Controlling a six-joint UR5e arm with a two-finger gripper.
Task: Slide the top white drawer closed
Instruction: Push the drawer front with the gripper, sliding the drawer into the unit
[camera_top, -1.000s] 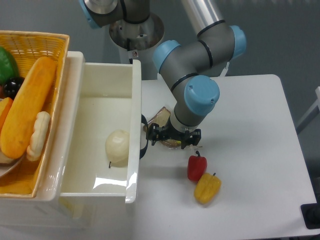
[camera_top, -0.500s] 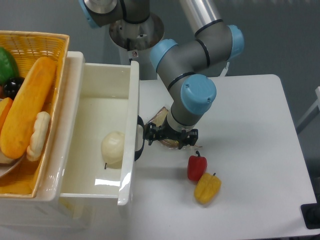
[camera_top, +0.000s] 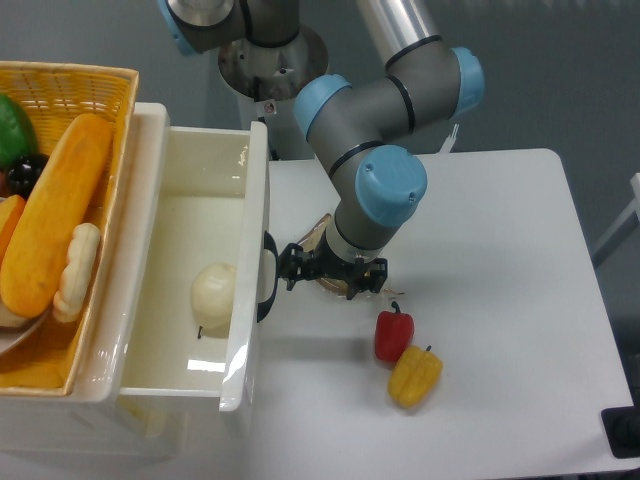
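The top white drawer (camera_top: 190, 290) sits partly pulled out, directly ahead of the jaws (camera_top: 300, 272), which press toward its front panel at the black loop handle (camera_top: 266, 278). That nearly straight-down pose suits a push along the drawer's sliding direction, so I judge the closing stroke to be under way with a good part of the travel left. The jaws are open; the fingers are small and dark against the handle. Inside the drawer, beyond the front panel from the jaws, lies a pale round vegetable (camera_top: 212, 296), free to roll. Behind the jaws on the desk (camera_top: 500, 260) rest a red pepper (camera_top: 393, 333) and a yellow pepper (camera_top: 414, 374), touching each other. Past the drawer stands a yellow wicker basket (camera_top: 70, 90) of food. No writing or labels can be read.
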